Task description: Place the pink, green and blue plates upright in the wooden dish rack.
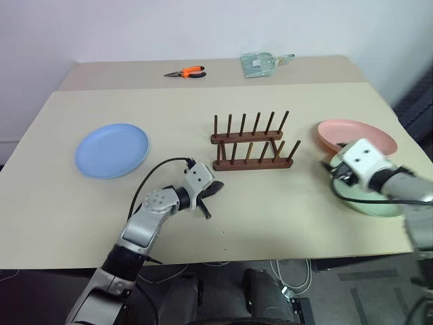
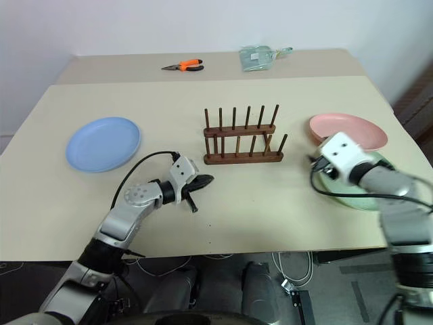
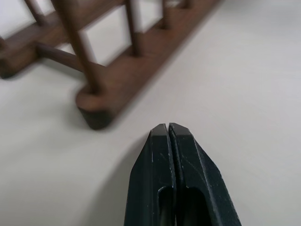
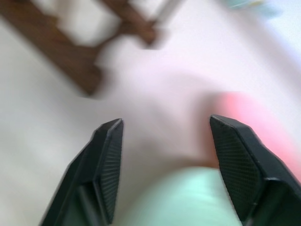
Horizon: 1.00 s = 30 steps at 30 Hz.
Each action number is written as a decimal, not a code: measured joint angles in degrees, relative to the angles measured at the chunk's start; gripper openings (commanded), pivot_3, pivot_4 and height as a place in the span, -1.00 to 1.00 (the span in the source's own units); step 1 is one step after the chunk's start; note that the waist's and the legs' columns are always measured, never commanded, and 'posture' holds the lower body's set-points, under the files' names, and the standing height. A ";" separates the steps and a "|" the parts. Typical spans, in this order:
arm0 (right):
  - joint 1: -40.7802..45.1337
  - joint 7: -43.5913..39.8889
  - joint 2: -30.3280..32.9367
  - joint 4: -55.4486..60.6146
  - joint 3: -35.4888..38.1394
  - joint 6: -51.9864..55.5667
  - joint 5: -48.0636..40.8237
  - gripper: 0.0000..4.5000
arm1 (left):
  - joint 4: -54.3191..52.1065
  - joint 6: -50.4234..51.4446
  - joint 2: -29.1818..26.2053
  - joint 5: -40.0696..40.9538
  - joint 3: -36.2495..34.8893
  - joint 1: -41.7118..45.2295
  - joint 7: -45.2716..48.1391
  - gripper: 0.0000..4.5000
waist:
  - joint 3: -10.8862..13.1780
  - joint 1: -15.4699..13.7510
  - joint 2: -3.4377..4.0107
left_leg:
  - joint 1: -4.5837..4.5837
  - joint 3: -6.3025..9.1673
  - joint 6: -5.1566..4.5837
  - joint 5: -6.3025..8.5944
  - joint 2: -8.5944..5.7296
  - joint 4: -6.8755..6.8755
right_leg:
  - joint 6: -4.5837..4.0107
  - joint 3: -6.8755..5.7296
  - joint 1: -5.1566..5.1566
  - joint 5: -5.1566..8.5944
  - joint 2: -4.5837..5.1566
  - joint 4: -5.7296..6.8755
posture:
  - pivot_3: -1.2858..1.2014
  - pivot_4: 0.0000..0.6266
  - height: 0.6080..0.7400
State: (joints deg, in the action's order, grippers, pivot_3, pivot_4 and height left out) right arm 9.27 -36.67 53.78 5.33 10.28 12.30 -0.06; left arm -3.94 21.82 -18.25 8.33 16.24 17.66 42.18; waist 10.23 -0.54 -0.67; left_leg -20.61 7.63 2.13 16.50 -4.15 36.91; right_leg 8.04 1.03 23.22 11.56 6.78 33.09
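The wooden dish rack (image 1: 252,143) stands empty at the middle of the table. Flat on the table at the left lies the blue plate (image 1: 111,150). At the right, the pink plate (image 1: 355,135) lies flat, and the green plate (image 1: 371,203) lies just in front of it, partly covered by my right arm. My right gripper (image 4: 164,129) hovers open over the green plate's (image 4: 183,200) rim, nothing between its fingers, with the pink plate (image 4: 251,120) beyond. My left gripper (image 3: 168,132) is shut and empty, low over the table just short of the rack's (image 3: 117,80) near left end.
Orange-handled pliers (image 1: 186,72) and a clear plastic packet (image 1: 260,64) lie on the far table strip. A black cable (image 1: 159,169) loops over my left arm. The table's front edge (image 1: 223,261) runs close below both arms.
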 measured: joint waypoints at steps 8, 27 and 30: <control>9.09 2.39 5.08 -24.35 -10.81 -15.66 14.39 0.19 | -9.17 4.56 1.06 6.60 0.56 -0.70 3.84 -1.00 | 0.11 0.23 -0.13 | 0.01 -0.15 -0.01 -0.01 -0.02 0.07 | -0.09 0.10 -0.06 0.01 0.04 -0.05 | 0.03 -0.52 1.00; 14.45 2.98 -7.34 -5.38 6.90 3.77 -25.18 -0.98 | -12.12 6.20 -2.39 7.80 -2.39 -1.54 1.61 -1.00 | 0.22 0.65 -0.02 | 0.05 0.23 -0.02 -0.01 0.06 0.05 | -0.09 0.21 -0.06 -0.02 -0.06 0.04 | 0.03 -0.52 1.00; 16.56 7.03 -10.62 6.10 14.25 21.89 -52.21 -0.98 | -10.76 5.88 -3.17 8.48 -3.82 -1.28 2.40 -1.00 | 0.24 0.00 -0.05 | 0.02 0.25 -0.04 0.00 0.06 0.05 | -0.11 0.19 -0.06 -0.01 -0.05 0.00 | 0.03 -0.52 1.00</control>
State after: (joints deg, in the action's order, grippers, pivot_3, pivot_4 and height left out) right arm 25.83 -29.63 43.16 11.44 24.53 34.18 -52.27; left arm -14.71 27.70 -21.43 16.81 12.42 16.38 44.58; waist 10.47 -0.54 -0.72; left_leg -20.59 7.87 2.09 16.49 -4.09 36.96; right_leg 7.93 1.22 23.15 11.54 6.73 33.09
